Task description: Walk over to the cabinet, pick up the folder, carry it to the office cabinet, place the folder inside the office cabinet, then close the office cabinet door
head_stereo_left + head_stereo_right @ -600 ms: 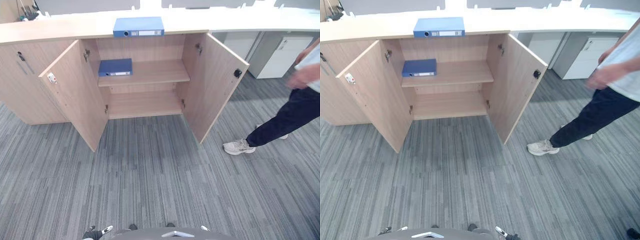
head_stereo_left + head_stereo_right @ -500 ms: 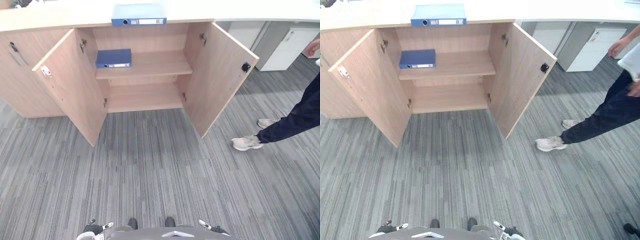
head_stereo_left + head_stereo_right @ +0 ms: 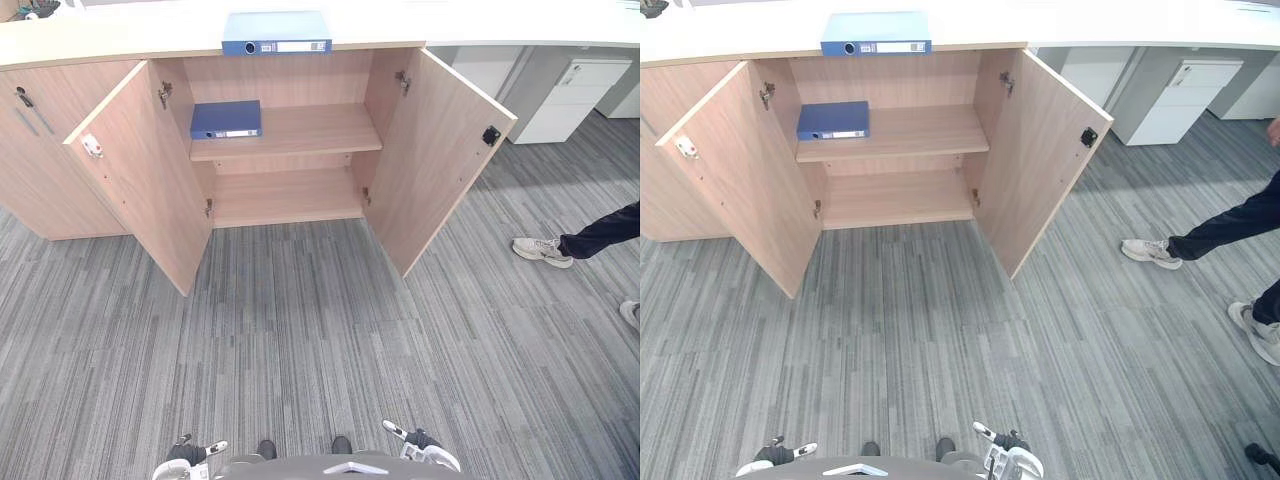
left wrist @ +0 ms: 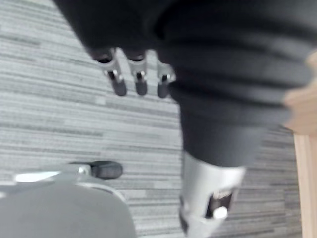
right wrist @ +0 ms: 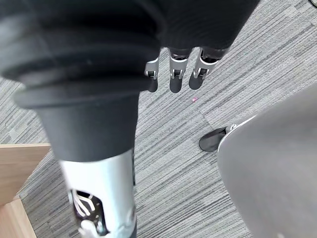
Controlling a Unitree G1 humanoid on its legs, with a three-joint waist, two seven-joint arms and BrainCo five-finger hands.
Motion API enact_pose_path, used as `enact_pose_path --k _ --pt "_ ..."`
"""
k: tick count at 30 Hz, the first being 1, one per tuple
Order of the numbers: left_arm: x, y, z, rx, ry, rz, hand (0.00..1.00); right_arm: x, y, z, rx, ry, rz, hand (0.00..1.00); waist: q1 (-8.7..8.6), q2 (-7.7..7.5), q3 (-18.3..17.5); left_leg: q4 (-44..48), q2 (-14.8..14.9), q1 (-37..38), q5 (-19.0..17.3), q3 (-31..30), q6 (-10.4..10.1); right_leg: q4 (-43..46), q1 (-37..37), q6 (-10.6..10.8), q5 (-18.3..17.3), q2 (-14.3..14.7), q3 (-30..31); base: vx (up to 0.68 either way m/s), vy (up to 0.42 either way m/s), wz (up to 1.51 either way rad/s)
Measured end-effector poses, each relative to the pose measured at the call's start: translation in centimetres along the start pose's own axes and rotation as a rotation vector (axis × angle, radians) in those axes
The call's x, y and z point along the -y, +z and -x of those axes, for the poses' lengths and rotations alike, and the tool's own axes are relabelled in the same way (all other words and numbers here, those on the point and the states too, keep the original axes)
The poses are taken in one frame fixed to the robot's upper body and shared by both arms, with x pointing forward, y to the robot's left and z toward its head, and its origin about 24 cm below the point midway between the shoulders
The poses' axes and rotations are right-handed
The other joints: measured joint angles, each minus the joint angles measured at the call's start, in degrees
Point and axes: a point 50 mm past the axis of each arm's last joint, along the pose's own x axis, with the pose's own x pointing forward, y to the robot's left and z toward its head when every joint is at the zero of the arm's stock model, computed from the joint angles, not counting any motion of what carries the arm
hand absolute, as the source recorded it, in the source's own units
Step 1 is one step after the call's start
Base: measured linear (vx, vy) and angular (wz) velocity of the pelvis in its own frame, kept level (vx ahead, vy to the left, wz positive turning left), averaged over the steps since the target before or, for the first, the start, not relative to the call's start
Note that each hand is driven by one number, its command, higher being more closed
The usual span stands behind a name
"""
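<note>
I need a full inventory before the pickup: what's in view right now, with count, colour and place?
countertop folder: one, blue, flat on the countertop above the cabinet
shelf folder: one, blue, flat at the left end of the upper shelf
cabinet: one, light wood, straight ahead; left door and right door open
drawer units: two, white, right of the cabinet
carpet: grey, striped, underfoot
person: one, dark trousers, light shoes, at the right
left hand: silver, dark-tipped, open, empty
right hand: silver, dark-tipped, open, empty
</note>
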Motion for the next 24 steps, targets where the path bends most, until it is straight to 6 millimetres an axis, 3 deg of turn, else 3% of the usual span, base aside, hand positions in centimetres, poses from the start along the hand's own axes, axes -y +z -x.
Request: enact_pose_path --k 10,17,19,21,24 --pt "0.1 0.2 0.0 0.006 -0.007 -0.02 0.0 -0.1 0.1 0.0 0.004 0.004 0.007 0.0 0.28 -0.21 0.1 -0.1 0.0 -0.7 -0.5 1.8 -0.1 -1.8 -0.6 0.0 0.9 0.1 1.2 -0.02 -0.019 -0.09" --pt "-0.1 1.1 -0.2 0.029 -0.002 -0.024 0.0 -0.7 0.6 -0.1 0.01 0.018 0.008 0.0 0.88 -0.7 0.7 2.0 -0.1 -2.8 -3.7 5.0 0.4 -0.5 -3.8 1.1 -0.2 0.0 4.4 0.07 0.004 -0.25" --pt "-0.1 1.5 -0.2 0.043 -0.001 -0.024 0.0 -0.9 1.0 -0.1 0.016 0.023 0.008 0.0 1.07 -0.87 1.6 5.4 0.0 -4.1 -6.3 6.0 0.7 2.7 -5.5 1.6 -2.0 -0.3 5.2 0.13 0.049 -0.23" --pt "0.0 1.7 -0.2 0.047 -0.003 -0.023 0.0 -1.1 1.4 -0.1 0.03 0.026 0.028 0.0 0.98 -0.43 2.5 8.9 0.2 -4.2 -9.5 6.8 1.3 12.0 -8.7 3.2 -6.0 -0.7 4.6 0.13 0.064 -0.2" --pt "0.2 2.1 -0.3 0.058 -0.008 -0.025 0.0 -1.4 2.2 -0.2 0.061 0.034 0.032 0.0 0.96 -0.06 3.5 9.5 0.0 -2.4 -10.6 7.3 1.7 27.0 -14.7 3.9 -8.1 -1.7 1.9 0.11 0.08 -0.09"
